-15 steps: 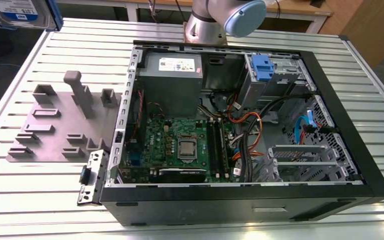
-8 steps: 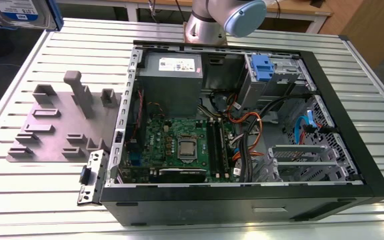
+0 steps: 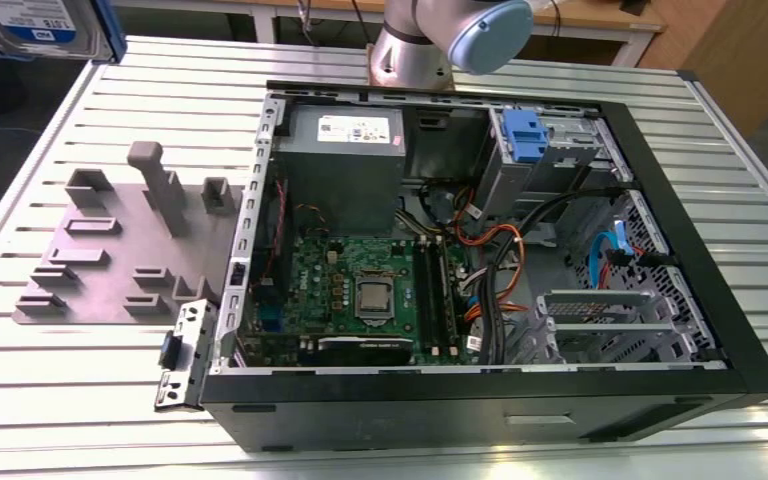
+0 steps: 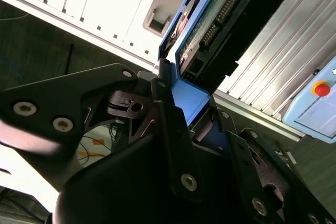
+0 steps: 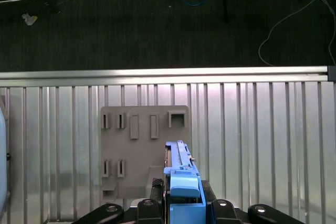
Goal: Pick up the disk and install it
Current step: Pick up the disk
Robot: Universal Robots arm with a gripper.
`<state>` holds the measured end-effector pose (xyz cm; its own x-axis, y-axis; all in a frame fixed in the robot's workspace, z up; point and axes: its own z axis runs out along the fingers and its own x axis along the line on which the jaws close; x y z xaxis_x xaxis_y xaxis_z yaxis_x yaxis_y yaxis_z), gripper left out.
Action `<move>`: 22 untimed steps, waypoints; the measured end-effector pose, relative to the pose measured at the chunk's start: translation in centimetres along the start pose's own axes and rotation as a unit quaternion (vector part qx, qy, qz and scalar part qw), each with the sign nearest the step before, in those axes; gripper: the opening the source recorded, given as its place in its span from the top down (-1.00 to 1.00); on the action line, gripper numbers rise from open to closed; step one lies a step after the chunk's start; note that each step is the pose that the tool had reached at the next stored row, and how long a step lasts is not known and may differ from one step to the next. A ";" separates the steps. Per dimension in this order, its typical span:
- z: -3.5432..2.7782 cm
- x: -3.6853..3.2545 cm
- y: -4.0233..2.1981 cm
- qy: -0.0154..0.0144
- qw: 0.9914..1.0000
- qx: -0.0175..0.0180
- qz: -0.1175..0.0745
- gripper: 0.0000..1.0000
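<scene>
Exterior view gives you the disk (image 3: 40,28) at about ten o'clock, high in the far corner. It is well apart from the open computer case (image 3: 491,395), which sits mid-frame on the slatted bench (image 3: 64,400). A grey fixture plate (image 3: 117,250) lies on the bench at nine o'clock of the case, and inside the case the grey power supply (image 3: 344,165) sits at twelve o'clock of the motherboard (image 3: 357,290). In the second wrist view your tool (image 4: 191,103) is closed on the disk's blue carrier bracket, a black finger (image 4: 167,114) pressed against each side, with the drive's circuit board and connector row showing. In the first wrist view the disk stands edge-on in the tool, the fixture plate and bench slats behind it.
</scene>
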<state>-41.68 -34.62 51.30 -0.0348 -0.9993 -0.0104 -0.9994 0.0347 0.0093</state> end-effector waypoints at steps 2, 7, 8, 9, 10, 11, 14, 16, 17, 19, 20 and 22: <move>0.00 0.22 -0.01 0.000 1.000 0.000 0.000 0.26; -0.01 0.31 -0.01 0.000 1.000 0.000 0.000 0.26; -0.01 0.31 -0.01 0.000 1.000 0.000 0.000 0.26; 0.00 0.31 -0.03 0.000 1.000 0.000 0.000 0.26; -0.01 0.31 -0.07 0.000 1.000 0.000 0.000 0.26; -0.01 0.31 -0.12 0.000 1.000 0.000 0.000 0.26; -0.01 0.30 -0.34 0.000 1.000 0.000 0.000 0.26; -0.01 0.29 -0.50 0.000 1.000 0.000 0.000 0.26; -0.01 0.29 -0.58 0.000 1.000 0.000 0.000 0.26; -0.01 0.28 -0.71 0.000 1.000 0.000 0.000 0.26; -0.01 0.28 -0.77 0.000 1.000 0.000 0.000 0.26; -0.01 0.28 -0.89 0.000 1.000 0.000 0.000 0.26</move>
<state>-40.79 -34.93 51.30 -0.0348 -0.9993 -0.0103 -0.9994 0.0347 0.0093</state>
